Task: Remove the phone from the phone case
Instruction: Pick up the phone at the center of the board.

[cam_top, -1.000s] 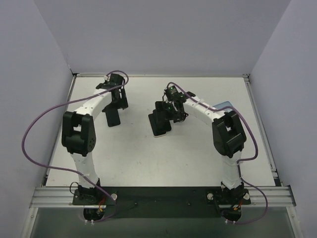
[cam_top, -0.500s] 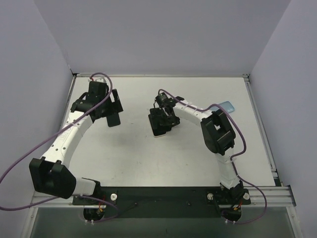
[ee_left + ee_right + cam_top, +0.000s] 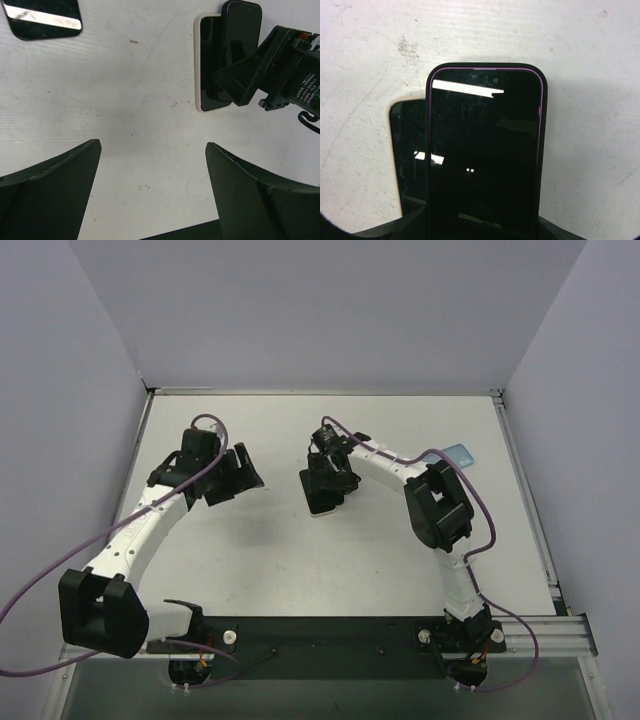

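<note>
With the right fingers [image 3: 244, 71] clamped on one end of the phone [image 3: 485, 150] and the left fingers [image 3: 50, 190] wide open and empty, the phone could pivot down onto the pale-rimmed case [image 3: 409, 145].

Two robot arms [image 3: 150, 518] [image 3: 397, 463], one purple-rimmed phone [image 3: 485, 150], one cream-cased phone [image 3: 207, 60], one black slab [image 3: 42, 20], one blue item [image 3: 459, 453]

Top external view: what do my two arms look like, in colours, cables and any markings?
Both the left arm and right arm have white links with chunky black joint housings. A purple cable loops along each. The left gripper has broad matte black wedge fingers; the right gripper is black too, with a white-printed label and a small red dot.
</note>
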Controlling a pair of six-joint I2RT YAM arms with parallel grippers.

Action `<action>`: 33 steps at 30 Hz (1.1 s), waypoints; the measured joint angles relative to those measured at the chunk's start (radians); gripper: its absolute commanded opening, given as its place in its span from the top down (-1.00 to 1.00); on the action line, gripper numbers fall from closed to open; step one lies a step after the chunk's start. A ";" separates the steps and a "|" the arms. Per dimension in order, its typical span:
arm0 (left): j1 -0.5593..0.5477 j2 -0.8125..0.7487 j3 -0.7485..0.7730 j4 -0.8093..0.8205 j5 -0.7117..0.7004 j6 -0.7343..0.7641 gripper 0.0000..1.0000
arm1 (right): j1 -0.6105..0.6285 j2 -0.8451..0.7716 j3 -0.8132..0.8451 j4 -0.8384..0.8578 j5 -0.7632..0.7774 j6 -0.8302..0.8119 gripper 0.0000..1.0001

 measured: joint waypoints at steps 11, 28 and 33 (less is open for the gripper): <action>0.000 -0.032 -0.266 0.281 0.308 -0.176 -0.95 | 0.000 -0.324 -0.346 0.066 -0.037 0.122 1.00; -0.235 0.131 -0.528 0.921 0.482 -0.582 -0.87 | 0.122 -0.789 -0.873 0.206 -0.178 0.196 1.00; -0.283 0.258 -0.541 1.053 0.486 -0.639 -0.75 | 0.166 -0.799 -0.872 0.251 -0.196 0.212 1.00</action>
